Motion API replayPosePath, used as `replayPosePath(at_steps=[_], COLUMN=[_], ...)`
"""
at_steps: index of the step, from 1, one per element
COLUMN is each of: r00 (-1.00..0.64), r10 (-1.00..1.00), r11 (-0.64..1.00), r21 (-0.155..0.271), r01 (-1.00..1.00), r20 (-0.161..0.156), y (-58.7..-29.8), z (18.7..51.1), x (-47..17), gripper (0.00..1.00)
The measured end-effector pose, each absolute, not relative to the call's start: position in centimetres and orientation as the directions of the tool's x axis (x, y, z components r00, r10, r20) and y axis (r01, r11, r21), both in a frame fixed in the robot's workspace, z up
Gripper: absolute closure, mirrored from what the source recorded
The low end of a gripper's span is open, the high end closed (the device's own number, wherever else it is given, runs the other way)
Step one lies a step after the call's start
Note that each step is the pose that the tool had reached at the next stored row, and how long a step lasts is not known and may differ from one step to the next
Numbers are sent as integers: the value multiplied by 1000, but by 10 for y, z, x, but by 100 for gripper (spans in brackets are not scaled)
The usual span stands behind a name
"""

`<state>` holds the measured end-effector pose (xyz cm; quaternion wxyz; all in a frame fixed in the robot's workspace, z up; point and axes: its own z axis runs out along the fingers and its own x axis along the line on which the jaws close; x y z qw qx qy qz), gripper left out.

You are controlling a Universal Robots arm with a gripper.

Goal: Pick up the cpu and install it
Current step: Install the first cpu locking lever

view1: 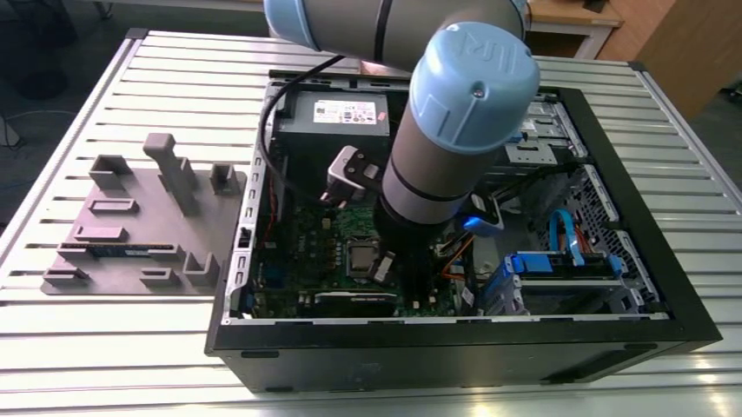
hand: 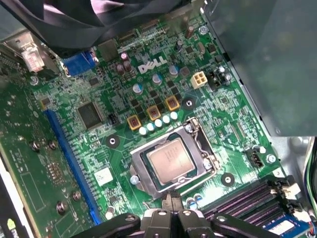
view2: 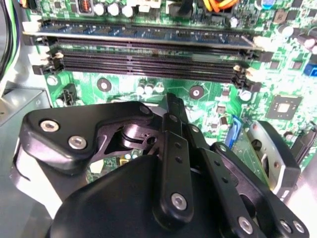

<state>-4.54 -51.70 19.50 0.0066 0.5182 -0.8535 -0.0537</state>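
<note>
One cpu (hand: 170, 160) sits in the motherboard (hand: 124, 99) socket; claw (hand: 171, 208) closed, empty, above slatted table (view1: 116, 347).

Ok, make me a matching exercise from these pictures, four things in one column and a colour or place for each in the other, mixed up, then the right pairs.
Things:
1. cpu
2. long expansion slot
3. hand
4. fixture tray

Descriptions:
A. blue, on the green board
B. grey, on the slatted table outside the computer case
C. shiny silver top, lying in the metal-framed socket
D. black, just off the socket's edge

Pairs: 1-C, 2-A, 3-D, 4-B
</note>
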Motion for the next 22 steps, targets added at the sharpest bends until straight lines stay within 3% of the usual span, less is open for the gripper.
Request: replayPosePath(at_steps=[11,22], r00=[-463,-465], r10=[-885,-885], r11=[457,457], r21=[101,153], r01=[-884,-876], r20=[-50,-22], y=[-517,-517], z=[199,198], x=[-48,-44], gripper=[89,89])
